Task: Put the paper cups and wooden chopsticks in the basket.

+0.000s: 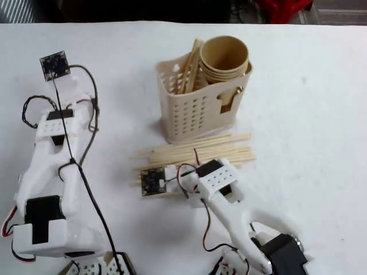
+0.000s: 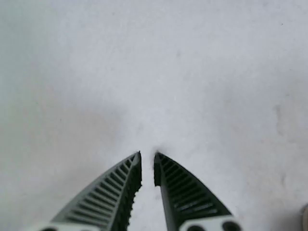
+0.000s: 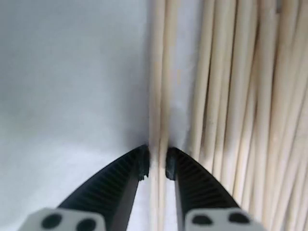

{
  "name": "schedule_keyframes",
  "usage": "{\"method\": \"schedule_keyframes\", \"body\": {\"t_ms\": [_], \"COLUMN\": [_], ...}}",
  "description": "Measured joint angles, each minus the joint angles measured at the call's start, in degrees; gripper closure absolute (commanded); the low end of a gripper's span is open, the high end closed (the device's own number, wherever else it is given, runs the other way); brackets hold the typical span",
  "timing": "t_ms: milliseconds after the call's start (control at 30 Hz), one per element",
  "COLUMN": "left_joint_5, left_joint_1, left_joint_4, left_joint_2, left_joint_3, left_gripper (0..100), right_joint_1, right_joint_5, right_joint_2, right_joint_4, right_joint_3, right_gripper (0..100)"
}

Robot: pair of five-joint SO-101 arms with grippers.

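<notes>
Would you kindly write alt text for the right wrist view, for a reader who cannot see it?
The right gripper pinches two chopsticks lying on the white table. A bundle of more chopsticks lies close beside them.

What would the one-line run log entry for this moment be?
right gripper shut on chopsticks | left gripper shut | paper cups in basket

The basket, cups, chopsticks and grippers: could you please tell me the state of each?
Basket: upright, partly filled.
Cups: stacked upright inside the basket.
Chopsticks in basket: standing, leaning on its wall.
Loose chopsticks: lying flat on the table beside the basket.
Left gripper: shut, empty, above bare table.
Right gripper: shut on two loose chopsticks.
</notes>
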Motion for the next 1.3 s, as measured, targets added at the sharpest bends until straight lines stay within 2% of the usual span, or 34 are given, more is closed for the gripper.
{"method": "schedule_keyframes", "body": {"t_ms": [467, 633, 1000, 1300], "left_joint_5": [0.0, 0.0, 0.0, 0.0], "left_joint_1": [0.0, 0.0, 0.0, 0.0], "left_joint_4": [-0.4, -1.2, -1.2, -1.2], "left_joint_2": [0.0, 0.0, 0.0, 0.0], "left_joint_3": [0.0, 0.0, 0.0, 0.0], "left_gripper": [93, 93, 93, 93], "right_joint_1": [1.0, 4.4, 4.7, 4.7], "right_joint_5": [-4.2, -9.2, -16.4, -26.5], "right_joint_2": [-0.1, -8.6, -25.9, -28.0], "right_joint_4": [0.3, 0.5, 4.8, 7.4], "right_joint_3": [-1.6, -1.5, -1.7, -14.7], "right_gripper": [98.2, 98.3, 98.3, 98.2]}}
